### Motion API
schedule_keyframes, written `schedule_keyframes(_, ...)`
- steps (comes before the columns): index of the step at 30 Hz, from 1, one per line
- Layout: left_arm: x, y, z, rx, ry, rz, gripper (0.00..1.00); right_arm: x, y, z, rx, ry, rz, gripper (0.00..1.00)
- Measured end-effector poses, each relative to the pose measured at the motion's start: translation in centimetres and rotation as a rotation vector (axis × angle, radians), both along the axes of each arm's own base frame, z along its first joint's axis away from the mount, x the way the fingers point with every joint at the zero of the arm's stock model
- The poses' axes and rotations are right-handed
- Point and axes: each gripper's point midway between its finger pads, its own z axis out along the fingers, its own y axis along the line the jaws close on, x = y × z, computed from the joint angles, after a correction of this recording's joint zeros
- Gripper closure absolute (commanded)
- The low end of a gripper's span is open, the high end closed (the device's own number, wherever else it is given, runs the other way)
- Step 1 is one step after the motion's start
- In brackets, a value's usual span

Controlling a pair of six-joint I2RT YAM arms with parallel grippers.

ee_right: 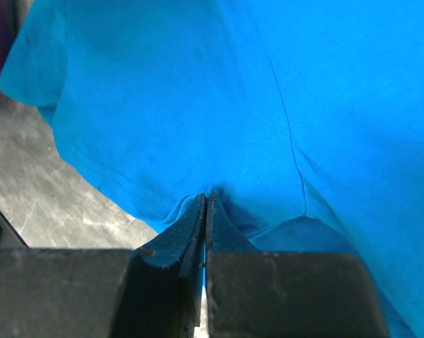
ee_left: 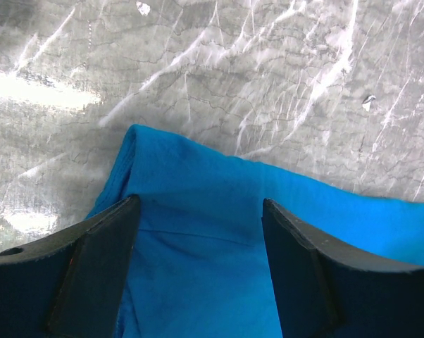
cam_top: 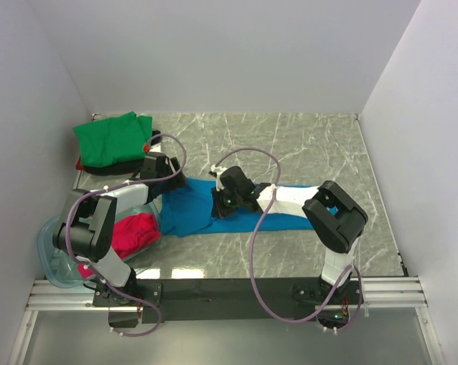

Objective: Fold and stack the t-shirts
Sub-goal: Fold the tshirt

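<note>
The bright blue t-shirt [cam_top: 191, 214] lies spread across the middle of the marble table [cam_top: 305, 144]. My right gripper [cam_top: 220, 204] is shut on a pinched fold of the blue t-shirt [ee_right: 163, 105], right at its hem, and the right gripper [ee_right: 206, 198] shows no gap between its jaws. Over the shirt's left end, my left gripper [cam_top: 177, 182] stands open. In the left wrist view the left gripper [ee_left: 199, 205] has blue t-shirt [ee_left: 198, 267] cloth between its fingers and grips nothing. The green t-shirt [cam_top: 111, 137] lies folded at the back left. A magenta-red t-shirt [cam_top: 134, 232] sits bunched in the bin.
A clear plastic bin [cam_top: 50, 255] stands at the near left, beside the left arm's base. White walls close in the table on three sides. Dark cloth edges [cam_top: 145, 124] show under the green t-shirt. Bare marble [ee_left: 268, 84] lies beyond the blue t-shirt.
</note>
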Motion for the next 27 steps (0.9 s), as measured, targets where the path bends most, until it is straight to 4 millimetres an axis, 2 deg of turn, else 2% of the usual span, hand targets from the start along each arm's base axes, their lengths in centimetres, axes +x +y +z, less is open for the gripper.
schedule_keyframes(7,0.0,0.1,-0.1,0.004,0.005,-0.001,0.25,-2.3,0.1,-0.4,-0.005,0.016,0.03,0.7)
schedule_keyframes(10,0.2,0.0,-0.1,0.007,0.005,-0.004,0.25,-2.9,-0.6,0.5,-0.009,0.002,0.025,0.62)
schedule_keyframes(13,0.4,0.1,0.0,0.008,0.004,-0.002,0.24,-2.8,-1.4,2.3,-0.009,-0.042,0.0,0.57)
schedule_keyframes(17,0.7,0.2,0.3,0.014,-0.003,0.007,0.24,-1.0,-2.8,5.1,0.002,-0.116,-0.074,0.56)
schedule_keyframes(20,0.7,0.3,0.4,0.018,-0.008,0.012,0.24,1.6,-5.0,6.4,0.009,-0.147,-0.163,0.56)
schedule_keyframes(24,0.6,-0.4,1.2,0.016,-0.026,-0.002,0.24,5.3,-9.6,5.5,-0.026,-0.144,-0.312,0.56)
schedule_keyframes(27,0.2,-1.8,1.5,0.007,-0.035,-0.036,0.25,6.5,-12.6,3.8,-0.064,-0.111,-0.396,0.56)
